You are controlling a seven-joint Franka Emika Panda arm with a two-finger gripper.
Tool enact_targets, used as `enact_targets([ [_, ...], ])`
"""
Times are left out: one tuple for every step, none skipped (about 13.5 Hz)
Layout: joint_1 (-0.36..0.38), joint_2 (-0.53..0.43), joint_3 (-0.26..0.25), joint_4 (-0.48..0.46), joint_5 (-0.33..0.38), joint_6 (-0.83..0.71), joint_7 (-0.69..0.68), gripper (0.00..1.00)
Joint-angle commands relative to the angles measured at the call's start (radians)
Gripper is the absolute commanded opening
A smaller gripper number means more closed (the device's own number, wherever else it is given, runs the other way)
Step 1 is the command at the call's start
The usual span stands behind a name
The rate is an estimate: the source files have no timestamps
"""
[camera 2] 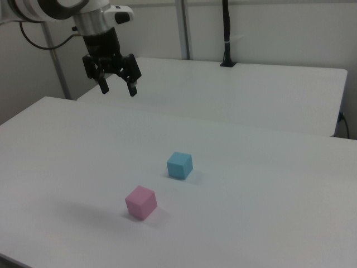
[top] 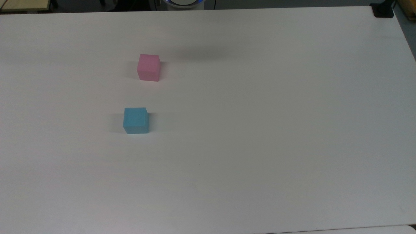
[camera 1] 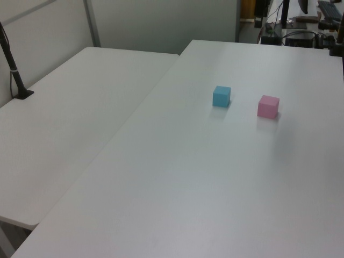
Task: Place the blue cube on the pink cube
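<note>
The blue cube sits flat on the white table. A short way off rests the pink cube, with a clear gap between the two. In the right view my gripper hangs high above the table toward the upper left, well away from both cubes. Its black fingers are spread open and hold nothing.
The white table spreads wide around the cubes. A second white table adjoins it in the left view. A black clamp sits at the top view's upper right corner, and a black post stands on the far table.
</note>
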Motion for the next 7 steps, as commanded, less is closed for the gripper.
enact_targets([
  [0.005, -0.008, -0.004, 0.001, -0.011, -0.036, -0.011, 1.0],
  [0.004, -0.008, -0.004, 0.001, -0.011, -0.033, -0.013, 1.0],
  [0.004, -0.01, -0.004, 0.001, -0.014, -0.031, -0.014, 1.0],
  [0.004, -0.01, -0.005, 0.001, -0.016, -0.03, -0.014, 1.0],
  [0.001, -0.01, -0.007, 0.001, -0.014, -0.027, -0.016, 1.0],
  [-0.007, -0.01, -0.007, 0.001, -0.014, -0.024, -0.016, 1.0],
  [-0.01, -0.008, -0.007, 0.001, -0.014, -0.019, -0.017, 1.0],
])
